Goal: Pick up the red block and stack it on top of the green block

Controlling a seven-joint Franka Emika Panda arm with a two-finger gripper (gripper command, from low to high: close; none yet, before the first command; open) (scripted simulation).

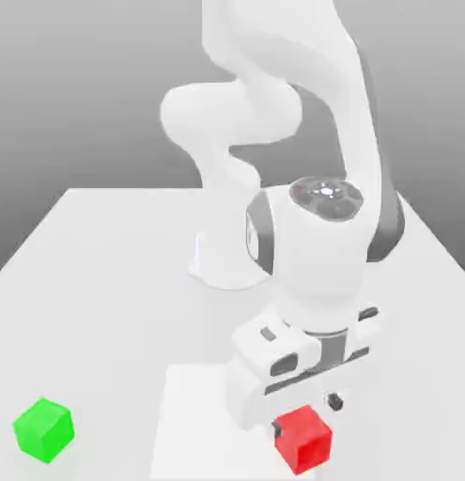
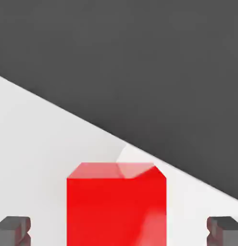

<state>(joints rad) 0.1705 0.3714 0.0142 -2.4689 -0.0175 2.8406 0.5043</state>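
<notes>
Exterior view: the gripper (image 1: 306, 413) hangs over the red block (image 1: 304, 438), jaws spread apart, nothing gripped; the green block (image 1: 44, 430) sits far left, stacking undone.

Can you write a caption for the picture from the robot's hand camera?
Open gripper straddling the red block on the white table, fingertips apart on either side.

The light is bright and even. The white surface (image 1: 104, 282) looks almost glowing, with only a very faint shadow near the arm. The wall behind fades from light grey to dark grey. In the hand view the red block (image 2: 116, 206) has a pale shiny patch on its side. Everything looks sharp, with no blur.
</notes>
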